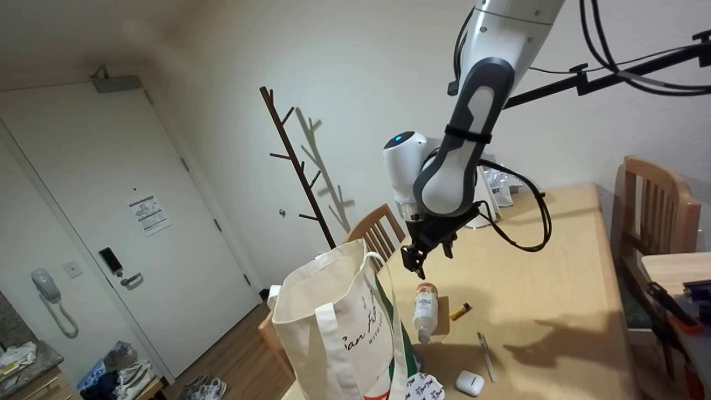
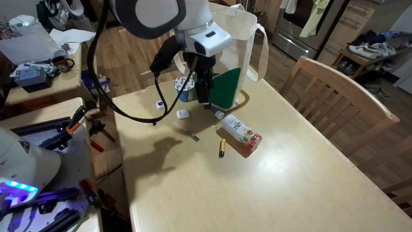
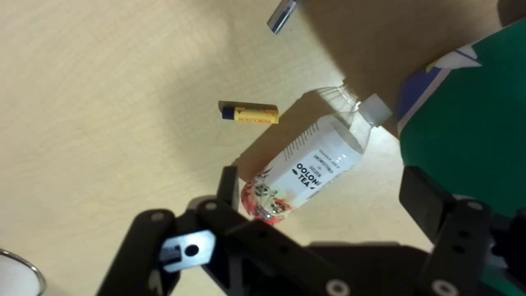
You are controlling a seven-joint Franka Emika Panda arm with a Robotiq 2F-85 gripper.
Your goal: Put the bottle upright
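Gripper [image 3: 326, 193]: spread wide apart, held in the air above the bottle [image 3: 306, 168].
Bottle: lying on its side on the table [image 2: 289, 193], base end showing in the gripper's gap in the wrist view.
Cap end: cramped, just beside the tote bag [image 1: 311, 344]; touching or not, unclear.
Tote bag: standing upright, with its green side showing behind one finger [image 3: 427, 201] in the wrist view.
Yellow tube [image 3: 254, 115]: lying beside the bottle, apart by a narrow strip of wood.
Pen [image 1: 486, 358] and white case [image 2: 182, 114]: farther out, well apart from the bottle.
Base side: broad, roomy stretch of pale wood.
Long table edge: well off from the bottle, with a chair [image 2: 347, 89] just beyond.
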